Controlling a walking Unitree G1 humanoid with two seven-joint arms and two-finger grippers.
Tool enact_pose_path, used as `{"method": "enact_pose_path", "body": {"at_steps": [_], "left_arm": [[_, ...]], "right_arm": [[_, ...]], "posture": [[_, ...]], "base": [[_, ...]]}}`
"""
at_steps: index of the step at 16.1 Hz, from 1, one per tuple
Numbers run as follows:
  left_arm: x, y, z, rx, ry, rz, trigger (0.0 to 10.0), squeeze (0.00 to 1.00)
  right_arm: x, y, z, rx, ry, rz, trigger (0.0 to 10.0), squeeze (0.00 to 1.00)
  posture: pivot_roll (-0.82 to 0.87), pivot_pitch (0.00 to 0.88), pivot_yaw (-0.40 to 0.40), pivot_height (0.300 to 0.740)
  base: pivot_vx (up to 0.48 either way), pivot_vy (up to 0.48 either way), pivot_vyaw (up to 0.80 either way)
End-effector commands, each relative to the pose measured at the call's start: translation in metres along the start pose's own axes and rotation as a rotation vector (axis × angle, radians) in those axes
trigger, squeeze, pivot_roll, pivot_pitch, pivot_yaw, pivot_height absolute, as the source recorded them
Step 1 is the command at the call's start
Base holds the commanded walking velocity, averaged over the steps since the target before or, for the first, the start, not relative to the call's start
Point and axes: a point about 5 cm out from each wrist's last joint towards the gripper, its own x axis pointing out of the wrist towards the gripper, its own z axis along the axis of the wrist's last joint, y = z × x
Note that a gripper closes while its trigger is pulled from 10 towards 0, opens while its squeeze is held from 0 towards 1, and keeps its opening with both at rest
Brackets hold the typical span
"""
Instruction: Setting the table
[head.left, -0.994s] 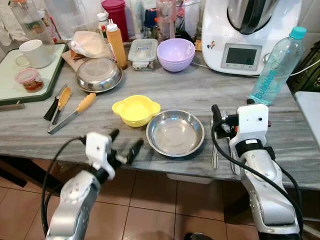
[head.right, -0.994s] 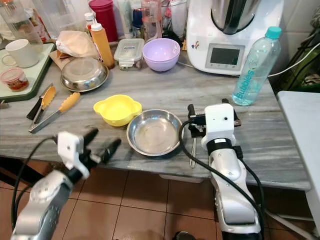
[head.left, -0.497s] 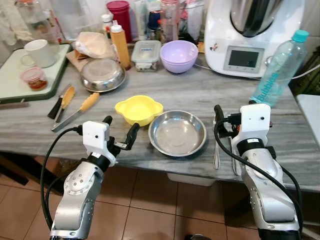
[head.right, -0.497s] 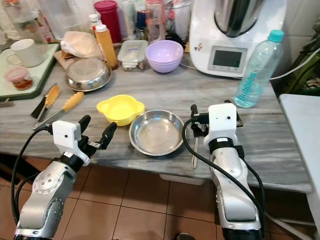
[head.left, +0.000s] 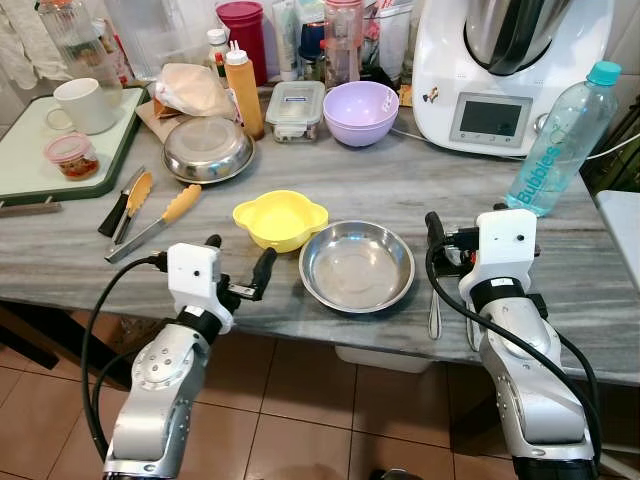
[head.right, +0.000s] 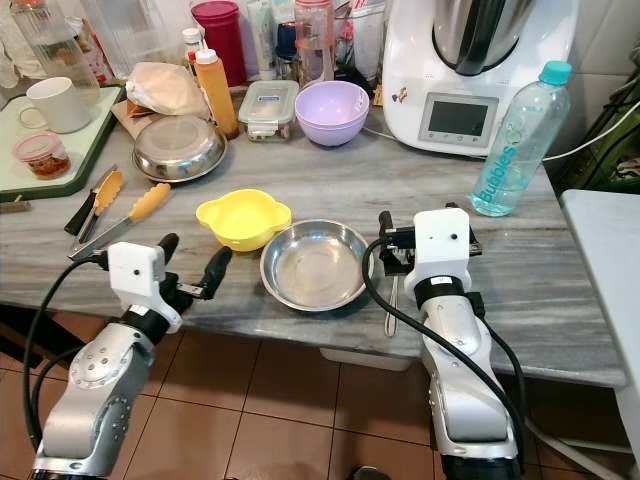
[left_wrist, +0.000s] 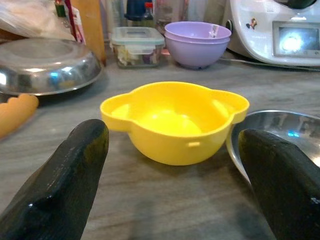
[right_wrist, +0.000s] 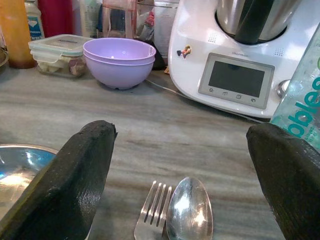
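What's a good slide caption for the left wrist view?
Open left hand faces a yellow bowl on the grey counter, steel dish beside it.

A white kitchen machine (head.left: 505, 70) with a grey screen stands at the back of the grey marble surface (head.left: 340, 180). Beside it stands a clear plastic water bottle (head.left: 560, 135) with a teal cap. Orange-tipped tongs (head.left: 150, 222) lie near a green-rimmed tray (head.left: 115, 140).
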Motion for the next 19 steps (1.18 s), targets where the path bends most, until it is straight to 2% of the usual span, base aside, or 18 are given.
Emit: {"method": "enact_pose_path", "body": {"at_steps": [1, 6, 9, 13, 17, 19], "left_arm": [[-0.001, 0.002, -0.002, 0.011, 0.019, 0.013, 10.0, 0.0], [-0.001, 0.002, -0.004, 0.012, 0.029, 0.024, 10.0, 0.0], [-0.001, 0.004, -0.004, 0.019, 0.033, 0.029, 10.0, 0.0], [-0.002, 0.004, -0.006, 0.022, 0.04, 0.028, 10.0, 0.0], [-0.006, 0.006, -0.011, 0.024, 0.058, 0.03, 10.0, 0.0], [-0.008, 0.006, -0.014, 0.029, 0.068, 0.026, 10.0, 0.0]], "right_arm": [[-0.001, 0.001, -0.004, 0.008, 0.008, -0.001, 10.0, 0.0], [-0.008, 0.003, -0.012, 0.067, 0.019, 0.025, 10.0, 0.0], [-0.011, 0.004, -0.013, 0.07, 0.013, 0.038, 10.0, 0.0], [-0.012, 0.0, -0.021, 0.029, 0.049, -0.004, 10.0, 0.0], [-0.028, -0.002, -0.03, 0.082, 0.029, -0.004, 10.0, 0.0], [-0.035, -0.006, -0.035, 0.037, 0.033, -0.03, 10.0, 0.0]], "posture": [[-0.05, 0.083, 0.052, 0.74], [-0.05, 0.083, 0.053, 0.74], [-0.05, 0.084, 0.055, 0.74], [-0.05, 0.082, 0.052, 0.74], [-0.05, 0.081, 0.049, 0.74], [-0.05, 0.081, 0.052, 0.74]], "base": [[-0.3, 0.0, 0.0], [-0.345, 0.0, 0.0], [-0.388, 0.0, 0.0], [-0.397, 0.0, 0.0], [-0.396, 0.0, 0.0], [-0.396, 0.0, 0.0]]}}
